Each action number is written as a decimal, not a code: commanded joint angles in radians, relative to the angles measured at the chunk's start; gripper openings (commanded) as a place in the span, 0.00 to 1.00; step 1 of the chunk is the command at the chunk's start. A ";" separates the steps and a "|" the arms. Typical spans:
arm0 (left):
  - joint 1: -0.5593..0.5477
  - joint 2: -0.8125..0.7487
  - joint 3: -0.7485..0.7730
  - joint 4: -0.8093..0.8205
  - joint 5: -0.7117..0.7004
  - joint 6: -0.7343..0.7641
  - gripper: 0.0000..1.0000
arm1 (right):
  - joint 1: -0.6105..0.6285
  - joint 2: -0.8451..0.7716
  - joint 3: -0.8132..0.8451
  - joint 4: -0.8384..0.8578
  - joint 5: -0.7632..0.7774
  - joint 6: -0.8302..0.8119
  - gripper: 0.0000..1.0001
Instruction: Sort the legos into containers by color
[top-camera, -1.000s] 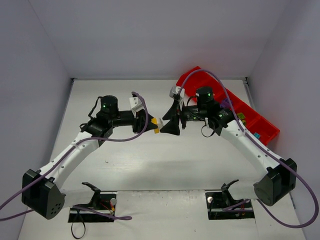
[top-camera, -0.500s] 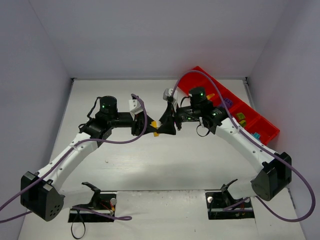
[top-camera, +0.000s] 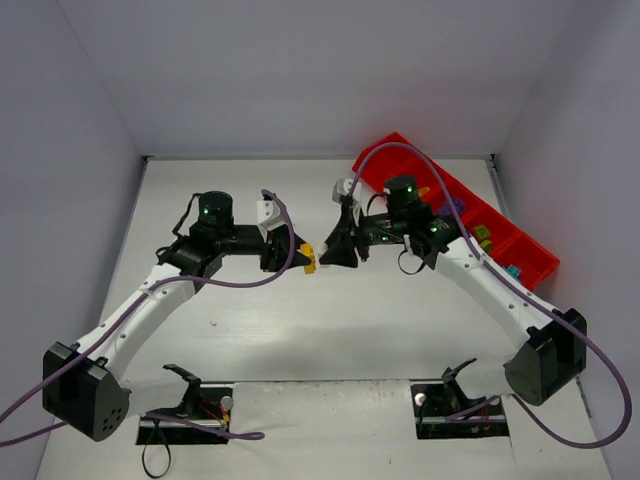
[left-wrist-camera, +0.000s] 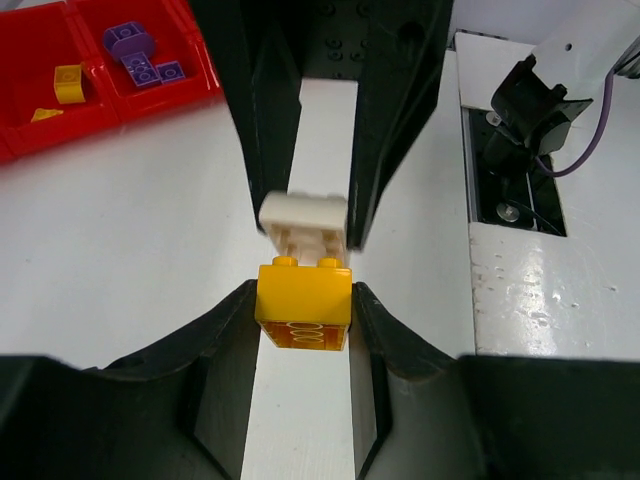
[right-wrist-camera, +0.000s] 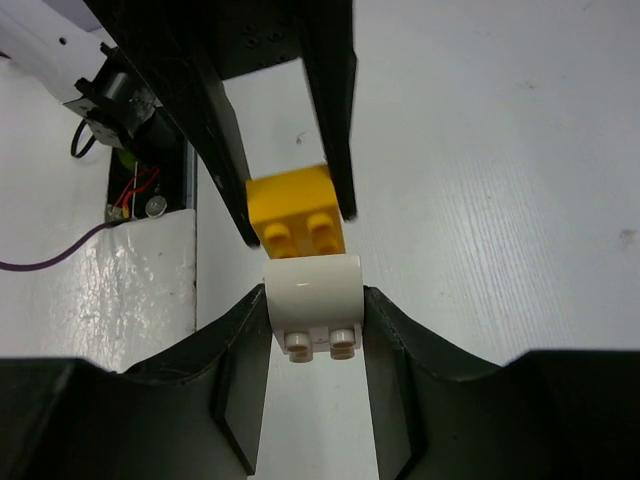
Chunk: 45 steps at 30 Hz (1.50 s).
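Two arms are bolted at the near edge of the white table (top-camera: 330, 330), the left arm (top-camera: 150, 300) at 7 o'clock and the right arm (top-camera: 490, 290) at 5 o'clock. Each reaches inward with its forearm roughly level. The two pincers face each other tip to tip just past the table's middle, toward 12 o'clock.

The left pincer (top-camera: 298, 254) is clenched on one yellow brick (left-wrist-camera: 303, 306), whose studs point at the other arm. The right pincer (top-camera: 331, 250) is clenched on one white brick (right-wrist-camera: 312, 298). The two bricks sit end to end; whether they touch I cannot tell.

Farther off, at 2 o'clock, one long red tray (top-camera: 533, 262) lies slantwise by the right wall. The left wrist view shows two of its compartments. One holds what look like three purple pieces (left-wrist-camera: 135, 55). The next holds one small yellow piece (left-wrist-camera: 68, 83) and an orange-yellow sliver (left-wrist-camera: 45, 115). From above, a green brick (top-camera: 483, 238) and a cyan brick (top-camera: 513, 271) lie in compartments toward the tray's 4 o'clock end.

Plain pale walls (top-camera: 300, 80) close the table on three sides.
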 joint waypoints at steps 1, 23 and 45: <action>0.041 0.002 0.023 0.046 0.065 0.050 0.11 | -0.094 -0.072 -0.022 0.021 -0.001 -0.005 0.00; 0.041 -0.071 -0.128 0.239 -0.397 -0.398 0.11 | -0.341 0.544 0.470 0.366 0.905 0.224 0.00; -0.005 -0.098 -0.152 0.231 -0.547 -0.478 0.11 | -0.384 0.873 0.798 0.446 0.694 0.195 0.70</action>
